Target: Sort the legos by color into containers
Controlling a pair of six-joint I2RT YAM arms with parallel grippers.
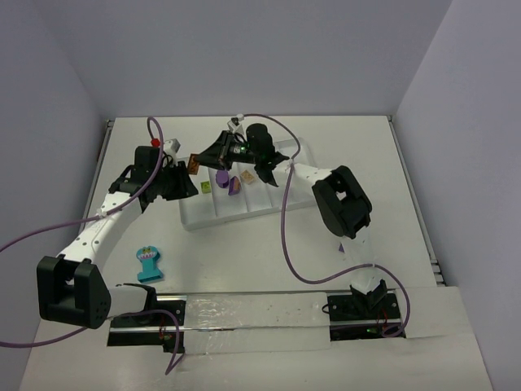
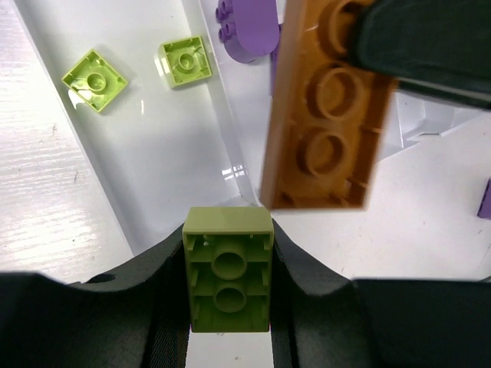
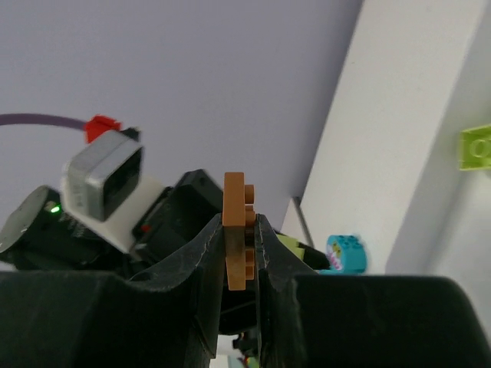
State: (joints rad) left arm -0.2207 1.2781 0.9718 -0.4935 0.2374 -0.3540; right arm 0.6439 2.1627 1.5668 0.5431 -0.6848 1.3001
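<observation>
My left gripper (image 2: 229, 264) is shut on a lime green brick (image 2: 228, 226) and hovers at the left end of the white tray (image 1: 232, 215); in the top view it is at the tray's left side (image 1: 189, 189). My right gripper (image 3: 238, 224) is shut on a flat orange-brown brick (image 3: 234, 192), held in the air just above and beyond the left gripper (image 1: 194, 165). That brick fills the left wrist view's upper right (image 2: 322, 115). Two lime pieces (image 2: 94, 79) (image 2: 185, 61) lie in one compartment and purple pieces (image 2: 249, 27) in the one beside it. A tan piece (image 1: 247, 177) lies further right.
A chunky teal toy lies on the table left of the tray, near the left arm; it also shows in the right wrist view (image 3: 344, 253). The two grippers are very close together over the tray's left end. Purple cables hang from both arms.
</observation>
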